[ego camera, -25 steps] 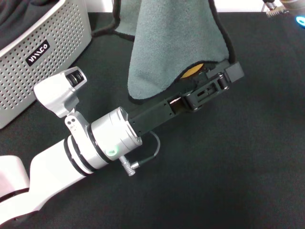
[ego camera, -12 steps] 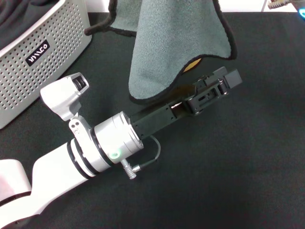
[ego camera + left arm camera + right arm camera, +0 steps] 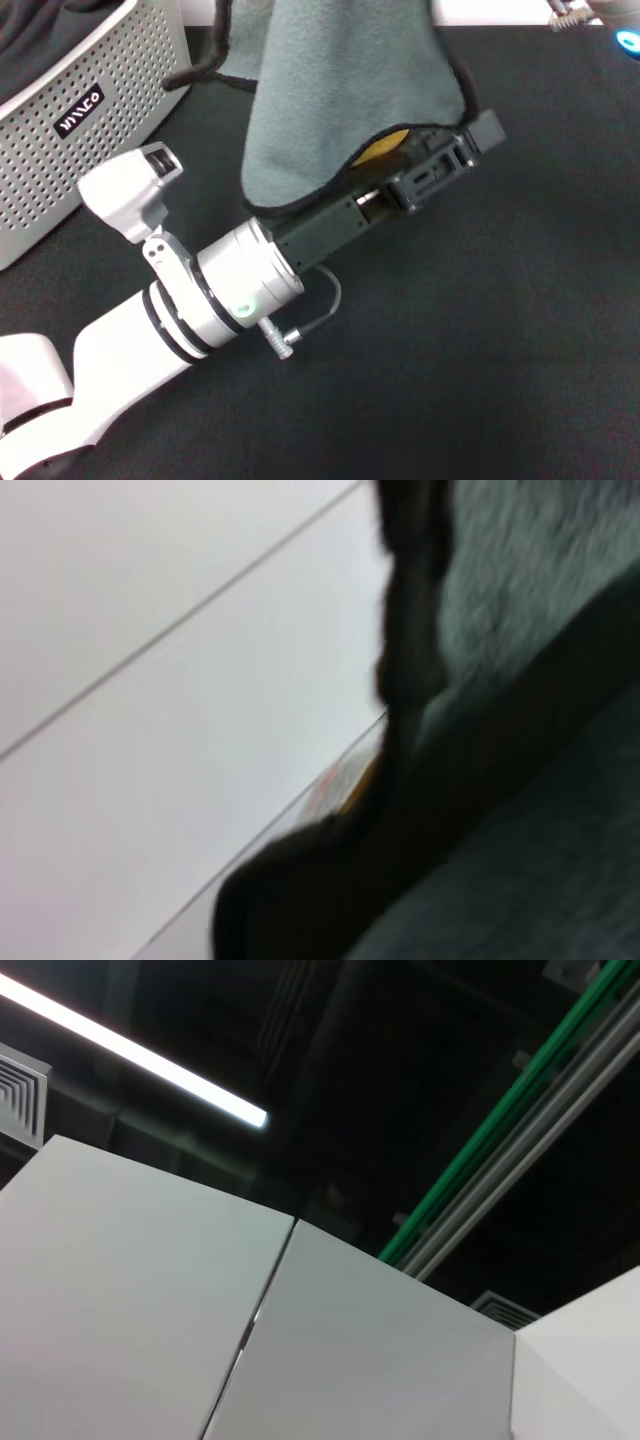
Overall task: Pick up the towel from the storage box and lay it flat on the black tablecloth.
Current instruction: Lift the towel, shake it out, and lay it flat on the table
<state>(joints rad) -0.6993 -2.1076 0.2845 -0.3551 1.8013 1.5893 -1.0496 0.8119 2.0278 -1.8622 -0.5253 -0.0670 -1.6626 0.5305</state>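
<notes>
Black tablecloth [image 3: 500,330] covers the whole work surface in my head view, with the storage box [image 3: 110,110] at the far left, dark fabric [image 3: 40,25] inside it. My left arm reaches diagonally across the cloth; the left gripper [image 3: 455,150] lies mostly in plain view along the towel's lower edge, but I cannot tell how its fingers stand. The towel hangs above the tablecloth, grey-teal side toward me, black trim along its edges, a patch of yellow-orange showing at the lower fold beside the gripper. My left wrist view shows towel fleece [image 3: 540,590] close up. The right gripper is outside every view.
</notes>
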